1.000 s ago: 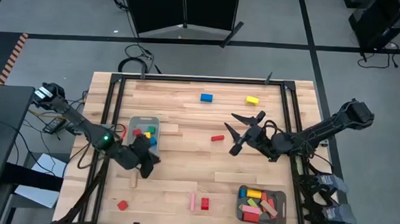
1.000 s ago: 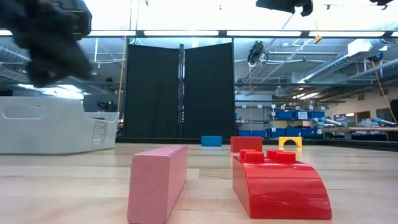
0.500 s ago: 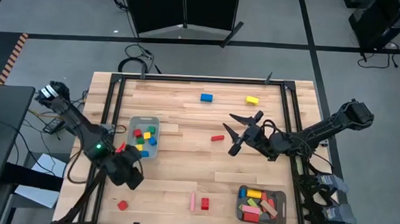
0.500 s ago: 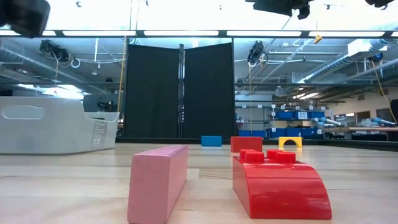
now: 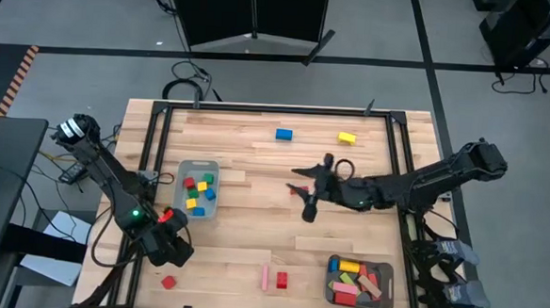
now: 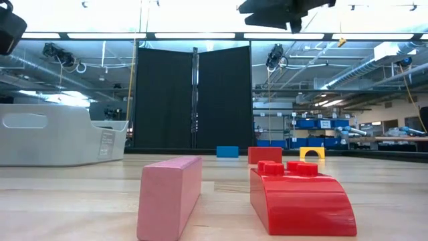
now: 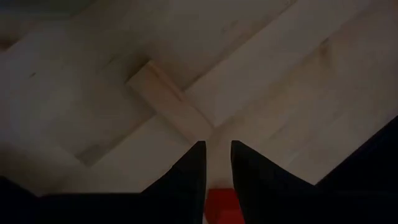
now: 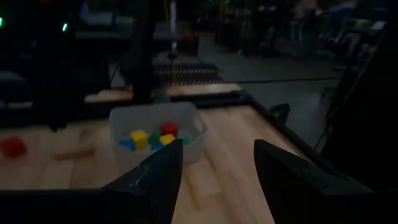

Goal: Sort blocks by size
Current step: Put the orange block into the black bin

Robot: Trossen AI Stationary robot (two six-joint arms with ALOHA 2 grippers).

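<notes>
A wooden desk [image 5: 251, 256] seen from above, with two dark robot arms sorting painted blocks by size.

The left gripper [image 5: 168, 246] hangs over the desk's near left edge, beside the left tray [image 5: 182, 167], which holds small red, yellow, green and blue cubes. Its fingers [image 7: 193, 168] stand close together with only a narrow gap, and a small red piece shows at their base; whether it is gripped cannot be told. Just ahead of the fingertips lies a plain wooden bar [image 7: 169, 104].

The right gripper [image 5: 306, 193] reaches toward the desk's middle, its jaws spread and empty, over a small red block [image 5: 299, 188].

The right tray [image 5: 328, 289] near the front holds longer bars. Loose blocks remain: a blue block [image 5: 284, 134] and a yellow block [image 5: 347, 137] at the far edge, a pink bar [image 5: 265, 278] and a red block [image 5: 282, 281] near the front, and a red cube [image 5: 168, 282] at the near left corner.

To pick up the red block well, the right gripper should probably centre it between the open jaws, descend straight, then close.
</notes>
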